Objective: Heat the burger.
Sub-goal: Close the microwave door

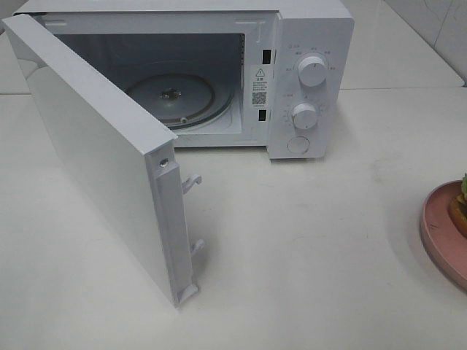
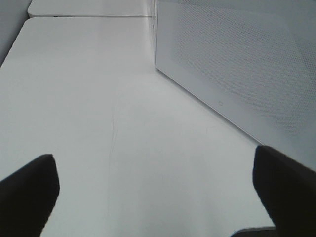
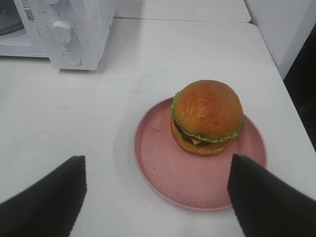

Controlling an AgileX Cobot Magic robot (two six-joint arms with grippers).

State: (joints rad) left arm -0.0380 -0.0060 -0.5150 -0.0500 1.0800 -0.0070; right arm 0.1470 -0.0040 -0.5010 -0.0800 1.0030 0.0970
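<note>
The burger (image 3: 207, 116), with a golden-brown bun, green lettuce and a dark patty, sits on a round pink plate (image 3: 168, 168). In the exterior high view only a sliver of the burger (image 1: 461, 204) and the plate (image 1: 440, 233) shows at the right edge. My right gripper (image 3: 157, 168) hovers over the plate's near rim, open, with the burger just beyond its dark fingertips (image 3: 247, 187) and nothing held. My left gripper (image 2: 153, 165) is open and empty above bare table. Neither arm shows in the exterior high view.
The white microwave (image 1: 306, 73) stands at the back with its door (image 1: 95, 160) swung wide toward the front left. Its glass turntable (image 1: 171, 95) is bare. The door's perforated panel (image 2: 237, 69) lies close beside my left gripper. The microwave's knobs (image 3: 63, 30) face the plate.
</note>
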